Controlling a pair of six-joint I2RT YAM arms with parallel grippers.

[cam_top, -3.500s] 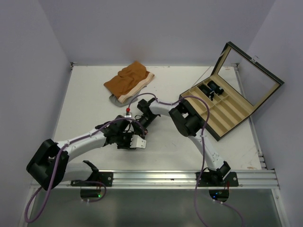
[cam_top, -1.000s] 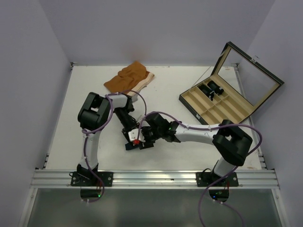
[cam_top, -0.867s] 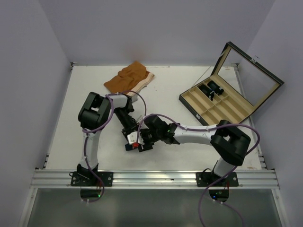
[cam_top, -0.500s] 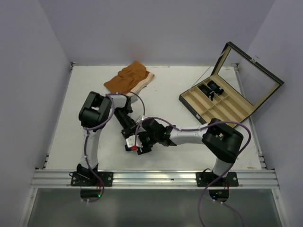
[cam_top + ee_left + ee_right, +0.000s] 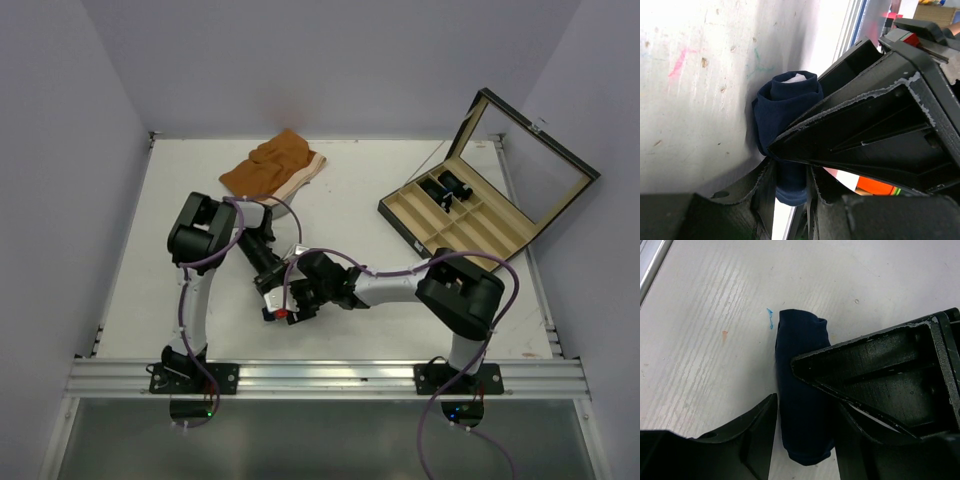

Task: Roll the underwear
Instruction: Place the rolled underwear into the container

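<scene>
While working low on the table point(image 5: 180, 200), near its front edge and well apart from the box point(image 5: 470, 235) and shorts point(image 5: 270, 170), keep movements small. Pinched shut at one end by the left gripper point(image 5: 268, 288) and flanked closely by the right gripper point(image 5: 292, 305), squeezing or not impossible to tell: the underwear point(image 5: 802, 405), already a tight navy roll. Press evenly, finish the last turn without tugging sideways, release gently to avoid unwinding.
</scene>
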